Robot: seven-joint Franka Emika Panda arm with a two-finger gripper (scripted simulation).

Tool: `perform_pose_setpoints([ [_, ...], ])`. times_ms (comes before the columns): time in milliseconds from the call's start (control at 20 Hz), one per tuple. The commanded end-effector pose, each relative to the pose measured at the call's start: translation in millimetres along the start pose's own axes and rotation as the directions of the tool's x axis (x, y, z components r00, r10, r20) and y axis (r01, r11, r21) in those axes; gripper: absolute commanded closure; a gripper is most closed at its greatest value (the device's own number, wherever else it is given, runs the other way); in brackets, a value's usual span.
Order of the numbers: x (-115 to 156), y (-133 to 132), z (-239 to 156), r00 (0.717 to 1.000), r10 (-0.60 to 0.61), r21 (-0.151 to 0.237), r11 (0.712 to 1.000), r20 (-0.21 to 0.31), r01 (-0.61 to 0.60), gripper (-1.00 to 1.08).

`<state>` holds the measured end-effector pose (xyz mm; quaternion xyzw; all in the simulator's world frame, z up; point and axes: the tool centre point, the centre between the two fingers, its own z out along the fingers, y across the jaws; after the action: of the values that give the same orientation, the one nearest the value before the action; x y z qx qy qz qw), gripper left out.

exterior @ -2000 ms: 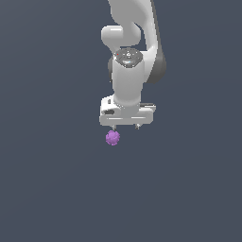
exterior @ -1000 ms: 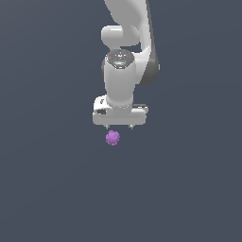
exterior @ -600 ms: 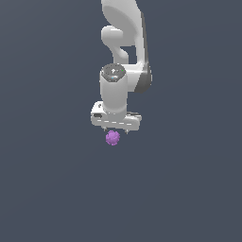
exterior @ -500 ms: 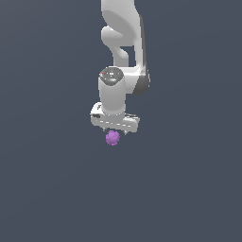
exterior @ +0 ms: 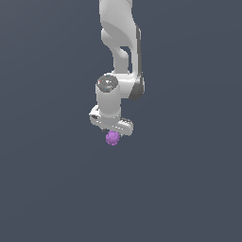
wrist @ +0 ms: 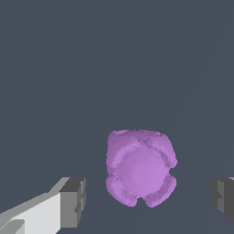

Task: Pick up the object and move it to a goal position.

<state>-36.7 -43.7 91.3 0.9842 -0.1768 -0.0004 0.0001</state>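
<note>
- The two grey-padded fingers [wrist: 73, 203] of the white robot gripper [wrist: 146, 201] stand apart, with clear gaps to either side of what lies between them.
- The small purple, bumpy, roundish ball [wrist: 140, 167] sits between the fingers, untouched.
- In the exterior view, the ball [exterior: 112, 138] shows just under the gripper [exterior: 111, 126].

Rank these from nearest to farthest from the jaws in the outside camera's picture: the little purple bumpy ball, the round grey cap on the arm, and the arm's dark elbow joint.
1. The small purple bumpy ball, directly under the gripper.
2. The round grey cap, above the gripper on the white wrist.
3. The dark elbow joint, higher, toward the exterior view's right; close to the cap's distance.
</note>
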Motion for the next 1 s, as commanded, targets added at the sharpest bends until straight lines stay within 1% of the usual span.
perform_pose_setpoints([
  [0, -0.6, 1.1, 1.9, 1.000, 0.010, 0.000, 1.000, -0.001, -0.010, -0.92],
  [250, -0.5, 0.7, 6.4, 1.000, 0.005, 0.000, 1.000, 0.000, -0.005, -0.92],
  [700, -1.7, 1.4, 45.2, 1.000, 0.010, 0.000, 1.000, -0.001, -0.010, -0.92],
  [950, -0.9, 1.0, 52.0, 1.000, 0.010, 0.000, 1.000, -0.001, -0.010, -0.92],
])
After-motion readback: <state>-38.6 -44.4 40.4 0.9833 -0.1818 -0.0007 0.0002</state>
